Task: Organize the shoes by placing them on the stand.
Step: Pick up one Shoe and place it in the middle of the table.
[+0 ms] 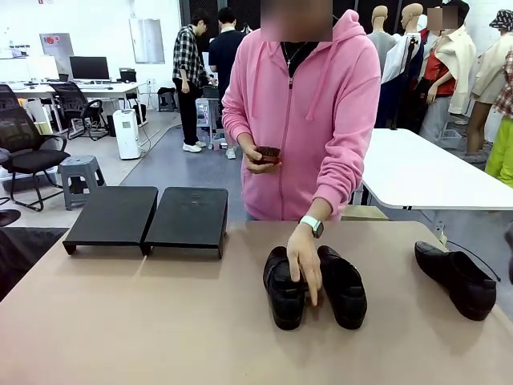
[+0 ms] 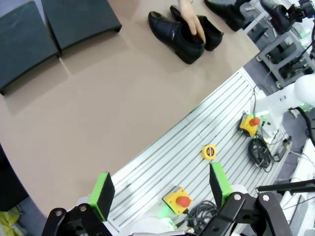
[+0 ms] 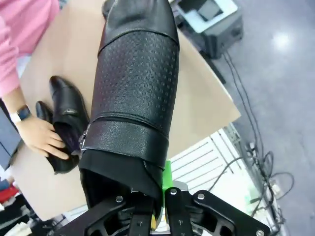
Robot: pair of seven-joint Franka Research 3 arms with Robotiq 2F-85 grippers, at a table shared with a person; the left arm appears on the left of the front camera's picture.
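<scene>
Right wrist view, right end effector (image 3: 160, 196) pinching a black shoe (image 3: 138, 83), left end effector (image 2: 160, 189) spread wide

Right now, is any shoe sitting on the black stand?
No, the stand holds nothing on its two trays, and the two shoes under the person's hand sit on the table.

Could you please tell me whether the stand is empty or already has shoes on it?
Empty. The stand shows two bare black tops; the pair of shoes sits on the table under the person's hand.
</scene>
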